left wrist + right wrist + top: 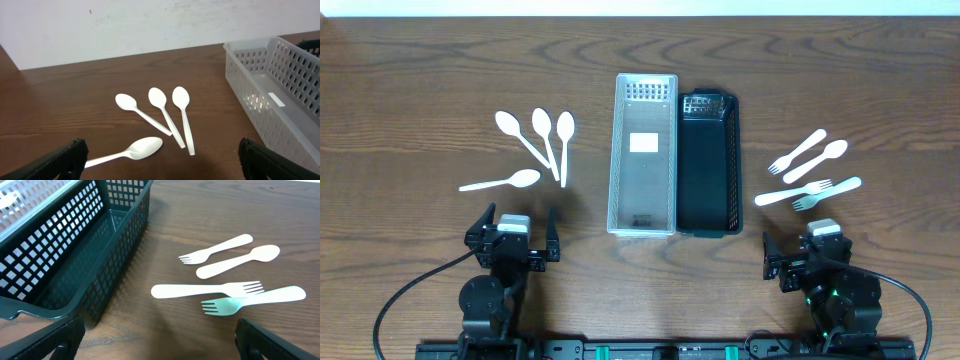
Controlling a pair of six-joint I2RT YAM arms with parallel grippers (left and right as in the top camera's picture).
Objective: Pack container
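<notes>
A clear plastic basket (620, 150) and a black mesh basket (732, 160) stand side by side at the table's middle, both empty. Several white spoons (542, 125) lie left of them; in the left wrist view the nearest spoon (142, 148) lies just ahead of my left gripper (160, 165), which is open and empty. Two white forks (805, 150), a mint-green fork and a white spoon (828, 153) lie right of the black basket; they also show in the right wrist view (235, 290). My right gripper (160, 345) is open and empty, near the black basket's corner (75, 300).
The wooden table (420, 100) runs wide on both sides. Both arm bases sit at the front edge, left (505, 255) and right (820, 260). A pale wall (150, 25) stands behind the table.
</notes>
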